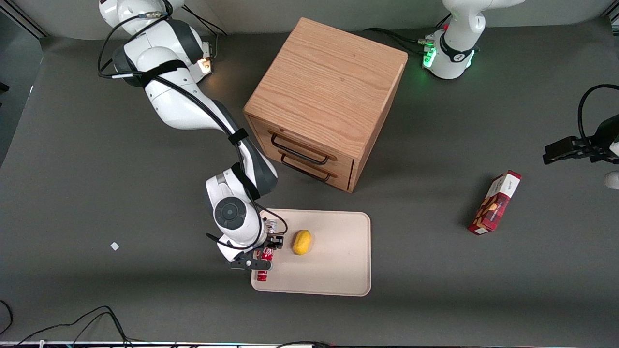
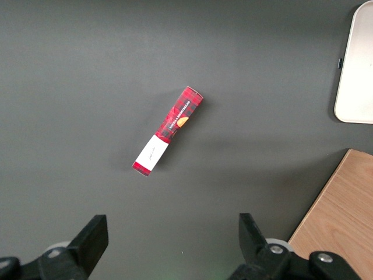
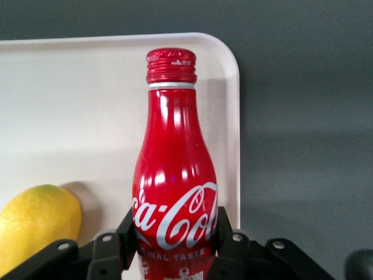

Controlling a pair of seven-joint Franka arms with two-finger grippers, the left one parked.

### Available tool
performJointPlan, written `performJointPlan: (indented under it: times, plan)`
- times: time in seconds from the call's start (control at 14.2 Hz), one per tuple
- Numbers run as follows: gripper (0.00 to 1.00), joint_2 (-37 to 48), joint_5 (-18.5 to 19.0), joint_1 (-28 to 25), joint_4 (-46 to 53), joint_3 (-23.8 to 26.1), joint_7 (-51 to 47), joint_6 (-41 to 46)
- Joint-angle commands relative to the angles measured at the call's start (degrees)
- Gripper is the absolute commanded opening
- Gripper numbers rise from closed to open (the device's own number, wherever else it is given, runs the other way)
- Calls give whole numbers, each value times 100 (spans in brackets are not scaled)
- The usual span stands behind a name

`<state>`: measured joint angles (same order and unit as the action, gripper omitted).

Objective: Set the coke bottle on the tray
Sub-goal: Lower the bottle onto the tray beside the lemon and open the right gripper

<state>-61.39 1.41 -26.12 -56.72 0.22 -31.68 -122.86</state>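
You have the gripper [image 1: 265,252] over the working arm's end of the tray [image 1: 338,270], its two fingers [image 3: 129,224] clamped on the lower body of the coke bottle [image 3: 175,192]. In the front view the coke bottle [image 1: 263,266] lies along the tray's end rim, its cap end pointing toward the front camera and reaching close to the tray's near corner. The right wrist view shows the red cap and narrow neck clear of the fingers, the white script just above the grip, and the tray [image 3: 87,93] surface under the bottle; whether the bottle touches the tray you cannot tell. A lemon [image 1: 302,242] sits on the tray just beside the bottle. A wooden two-drawer cabinet [image 1: 324,101] stands farther from the front camera than the tray. A red snack box [image 1: 494,202] lies on the table [image 1: 96,193] toward the parked arm's end.
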Motion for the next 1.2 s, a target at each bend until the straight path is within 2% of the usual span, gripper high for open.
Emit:
performJointPlan:
  times: [0.0, 0.07, 0.14, 0.21, 1.13]
  plan:
    - [0, -136, -18, -42, 249, -92, 188, -18]
    - [7, -136, -18, -42, 240, -92, 188, -18]
    - [24, -145, -18, -42, 240, -92, 180, -18]
    - [99, -145, -9, -69, 231, -101, 162, -27]
    - [100, -145, -26, -60, 222, -101, 92, -124]
